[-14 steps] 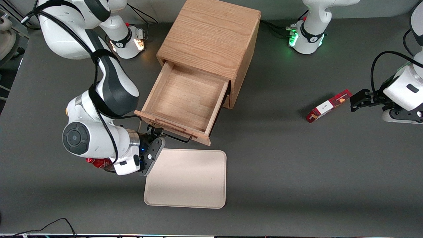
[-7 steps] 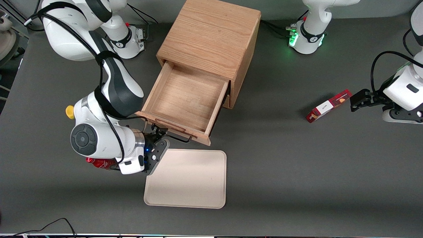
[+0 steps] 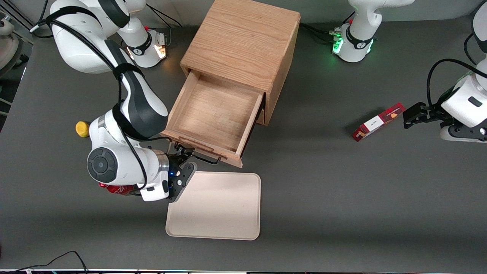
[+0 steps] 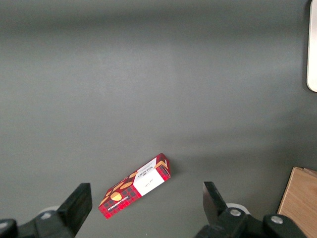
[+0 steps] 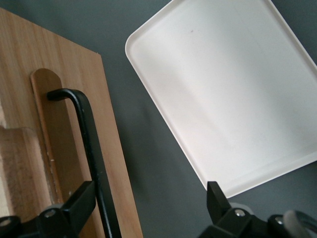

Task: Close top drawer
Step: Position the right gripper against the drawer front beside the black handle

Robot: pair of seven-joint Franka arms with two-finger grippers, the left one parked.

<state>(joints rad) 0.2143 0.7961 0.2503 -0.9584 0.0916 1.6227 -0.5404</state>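
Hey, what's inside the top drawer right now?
Nothing shows inside the top drawer: only bare wood, open to the front view. The strip under the cabinet top is covered. The gripper sits open at the drawer's black handle.

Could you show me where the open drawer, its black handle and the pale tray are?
top drawer [image 3: 215,110], front view, bare wooden floor inside.
black handle [image 5: 89,134], right wrist view, middle of the bar.
tray [image 3: 220,207], front view, its flat middle.
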